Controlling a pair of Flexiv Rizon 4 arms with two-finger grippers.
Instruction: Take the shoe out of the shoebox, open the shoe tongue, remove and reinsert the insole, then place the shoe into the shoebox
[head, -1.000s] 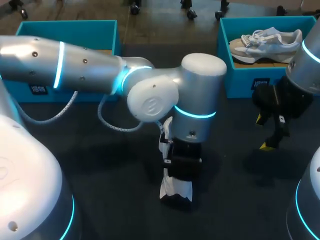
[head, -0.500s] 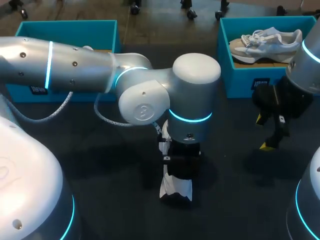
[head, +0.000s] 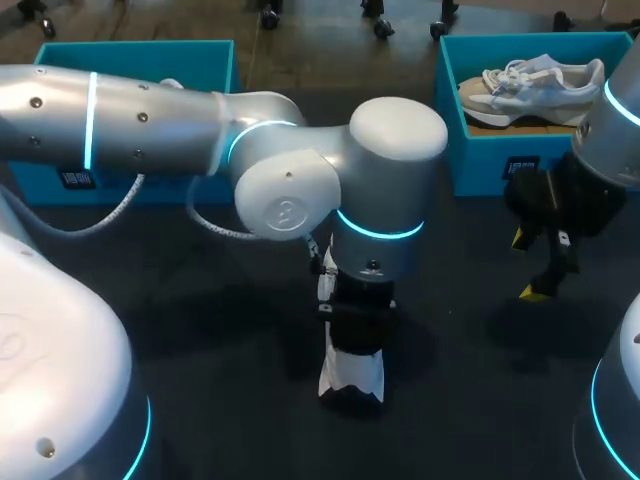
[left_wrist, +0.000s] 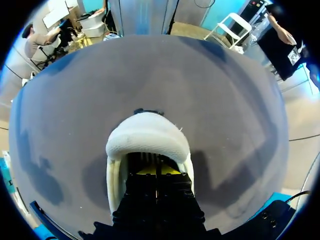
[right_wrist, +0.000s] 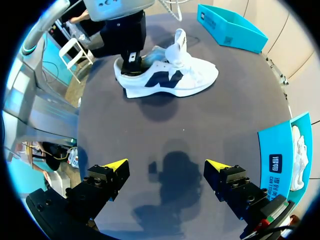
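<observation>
Teal shoeboxes (head: 497, 160), two; white shoes (right_wrist: 170, 79), two

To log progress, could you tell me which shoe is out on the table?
The white shoe with the dark logo, at the left tool; the other shoe lies in the right shoebox.

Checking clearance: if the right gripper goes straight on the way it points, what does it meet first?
Likely the bare table, where the right gripper casts its shadow; the shoe lies farther ahead, off that line.
</observation>
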